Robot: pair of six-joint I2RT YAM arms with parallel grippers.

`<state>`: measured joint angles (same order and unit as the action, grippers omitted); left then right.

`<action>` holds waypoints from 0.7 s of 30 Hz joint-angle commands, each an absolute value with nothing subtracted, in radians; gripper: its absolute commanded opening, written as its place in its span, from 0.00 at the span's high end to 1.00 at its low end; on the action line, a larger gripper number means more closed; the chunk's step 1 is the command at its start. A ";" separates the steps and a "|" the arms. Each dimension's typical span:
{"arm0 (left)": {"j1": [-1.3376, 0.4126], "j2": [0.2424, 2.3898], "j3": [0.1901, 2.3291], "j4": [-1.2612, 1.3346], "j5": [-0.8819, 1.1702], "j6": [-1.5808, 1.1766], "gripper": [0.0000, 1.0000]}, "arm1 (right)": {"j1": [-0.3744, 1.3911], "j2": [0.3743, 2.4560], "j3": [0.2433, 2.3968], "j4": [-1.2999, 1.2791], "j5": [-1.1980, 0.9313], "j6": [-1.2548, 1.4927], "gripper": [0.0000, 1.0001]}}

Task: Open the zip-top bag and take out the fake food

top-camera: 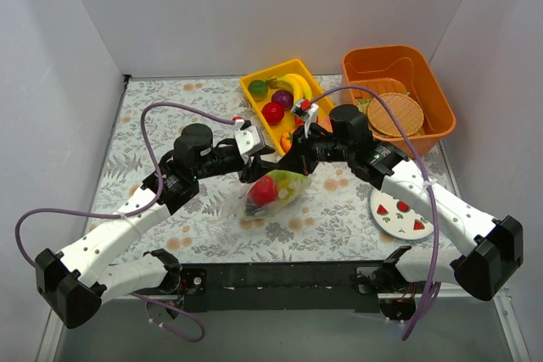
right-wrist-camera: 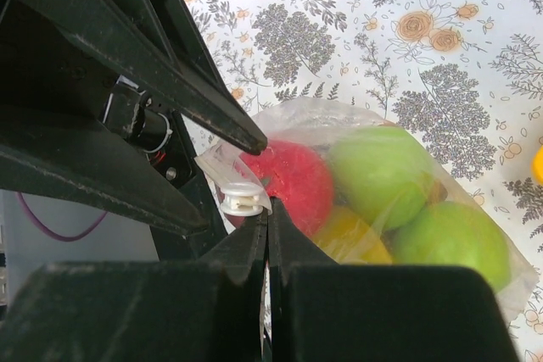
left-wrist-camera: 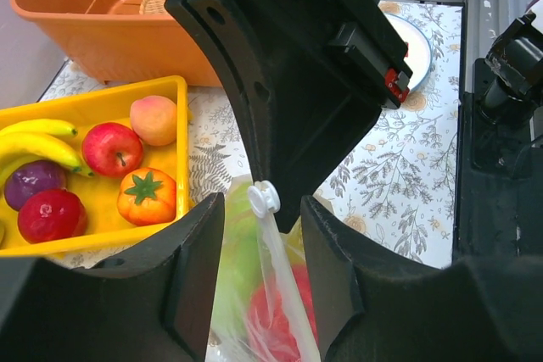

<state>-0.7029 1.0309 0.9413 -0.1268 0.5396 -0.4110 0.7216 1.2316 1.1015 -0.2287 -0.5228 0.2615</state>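
At center frame we see the zip-top bag [top-camera: 280, 194] holding fake food [right-wrist-camera: 382, 171]: 2 green, 1 red, 1 yellow. Our right gripper [right-wrist-camera: 268, 214] pinches its edge; left gripper [left-wrist-camera: 261, 222] spread around it.

1. The table [top-camera: 331, 209] is covered with a pale cloth printed with grey leaves and orange flowers, and white walls stand on three sides.
2. A yellow tray [top-camera: 273, 69] lies at the far edge, near the middle.
3. An orange basket [top-camera: 386, 52] stands just right of the tray, in the far right corner.
4. A white plate [top-camera: 403, 229] lies at the near right.
5. The bag [top-camera: 276, 194] hangs over mid-table, in front of the tray.
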 commanded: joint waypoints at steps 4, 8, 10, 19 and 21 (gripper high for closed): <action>-0.724 1.046 0.977 -0.103 0.511 -0.437 0.61 | 0.742 1.238 1.158 -0.213 -0.491 0.264 0.99; -0.732 1.058 0.983 -0.103 0.483 -0.437 0.65 | 0.750 1.238 1.164 -0.213 -0.482 0.264 0.99; -0.732 1.060 0.985 -0.103 0.476 -0.436 0.69 | 0.752 1.236 1.164 -0.213 -0.476 0.261 0.99; -0.732 1.065 0.997 -0.158 0.457 -0.430 0.87 | 0.752 1.198 1.147 -0.230 -0.399 0.253 0.99; -0.732 1.075 1.003 -0.181 0.457 -0.428 0.91 | 0.752 1.190 1.143 -0.235 -0.373 0.247 0.99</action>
